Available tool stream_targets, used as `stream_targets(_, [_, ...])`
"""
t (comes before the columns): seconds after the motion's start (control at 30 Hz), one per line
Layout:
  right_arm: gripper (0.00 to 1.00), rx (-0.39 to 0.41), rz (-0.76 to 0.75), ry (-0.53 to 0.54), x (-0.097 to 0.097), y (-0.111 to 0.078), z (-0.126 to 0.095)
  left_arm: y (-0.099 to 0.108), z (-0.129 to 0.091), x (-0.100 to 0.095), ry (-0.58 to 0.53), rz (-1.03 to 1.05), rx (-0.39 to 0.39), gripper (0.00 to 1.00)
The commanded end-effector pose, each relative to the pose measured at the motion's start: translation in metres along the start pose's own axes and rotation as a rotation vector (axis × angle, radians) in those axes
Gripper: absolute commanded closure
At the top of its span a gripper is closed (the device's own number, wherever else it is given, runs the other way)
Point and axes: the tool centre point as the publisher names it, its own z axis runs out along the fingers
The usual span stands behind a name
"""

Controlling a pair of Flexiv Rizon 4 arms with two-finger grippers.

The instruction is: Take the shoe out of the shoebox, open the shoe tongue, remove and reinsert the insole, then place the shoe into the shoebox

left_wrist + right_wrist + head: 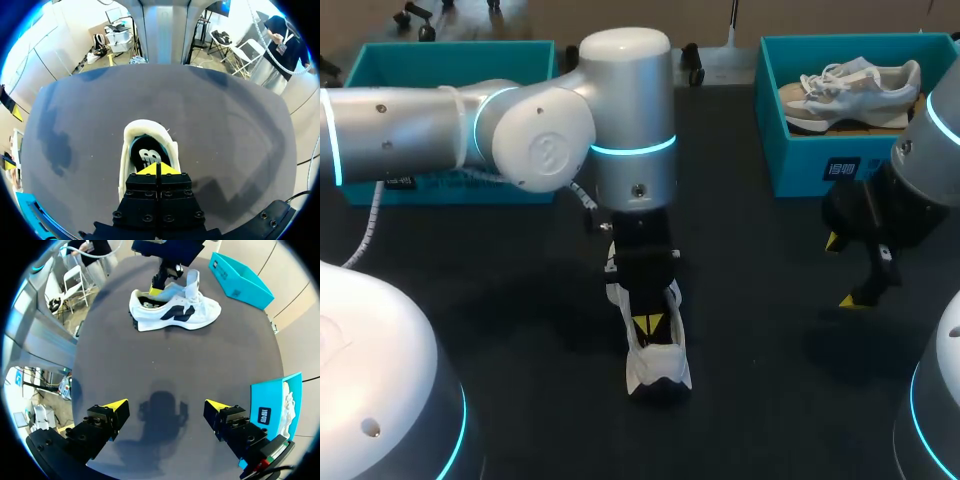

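Note:
A white shoe with a dark side logo lies on the dark table near the middle, also seen as the shoe on its sole in the right wrist view. My left gripper comes down from above into its opening. In the left wrist view, the left gripper is shut, its yellow tips together just over the black insole inside the white collar; I cannot tell whether it pinches the insole. The tongue stands up. My right gripper hangs open and empty at the right, also visible as the right gripper in the head view.
A teal shoebox at the back right holds a second pale shoe. Another teal box stands at the back left, partly behind my left arm. Bare table lies between the shoe and my right gripper.

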Motion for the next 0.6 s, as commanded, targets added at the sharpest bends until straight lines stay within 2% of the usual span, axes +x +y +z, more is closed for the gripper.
stream_targets(0.03, [0.0, 0.001, 0.0, -0.003, 0.001, 0.0, 0.001, 0.0, 0.0, 0.001, -0.002, 0.001, -0.002, 1.0])
stream_targets(0.17, [0.0, 0.001, 0.0, -0.003, 0.001, 0.0, 0.001, 0.0, 0.0, 0.001, -0.002, 0.001, -0.002, 1.0])
stream_targets(0.33, [0.0, 0.001, 0.0, -0.003, 0.001, 0.0, 0.001, 0.0, -0.003, -0.013, -0.02, 0.034, 0.02, 1.0])
stream_targets(0.6, [0.0, 0.001, 0.0, -0.003, 0.001, 0.0, 0.001, -0.003, 0.01, -0.021, 0.035, 0.049, 0.04, 1.0])
